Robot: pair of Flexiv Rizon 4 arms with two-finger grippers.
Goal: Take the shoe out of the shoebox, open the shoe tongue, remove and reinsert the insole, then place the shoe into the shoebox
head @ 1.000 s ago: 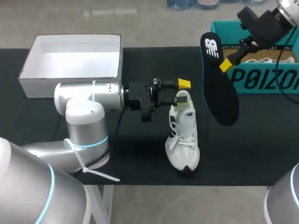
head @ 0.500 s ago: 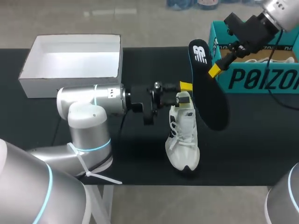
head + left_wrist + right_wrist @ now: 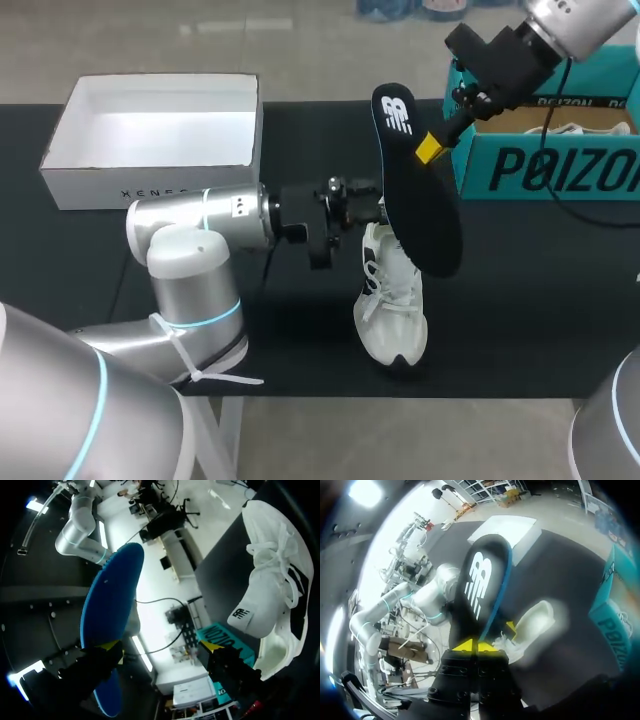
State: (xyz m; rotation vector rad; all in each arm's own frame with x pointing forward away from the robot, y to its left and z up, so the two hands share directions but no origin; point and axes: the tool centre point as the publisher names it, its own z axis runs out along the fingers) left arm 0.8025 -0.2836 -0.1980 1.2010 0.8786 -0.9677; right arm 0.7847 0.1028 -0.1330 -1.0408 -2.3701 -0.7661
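The black table (image 3: 550, 270) carries an open white box (image 3: 130, 185) at its far left corner. The left gripper (image 3: 161, 647), fingers spread wide and clamping nothing, sits by the heel of the white shoe (image 3: 392, 300), which stands near the middle of the front edge. Above the shoe, the right gripper (image 3: 477, 646) pinches the dark insole (image 3: 420, 210). Something white lies in the teal shoebox (image 3: 540, 170) at the far right edge.

The insole (image 3: 425, 215) looks matt foam, the shoe (image 3: 395, 310) woven cloth, the teal shoebox (image 3: 560, 170) smooth cardboard.
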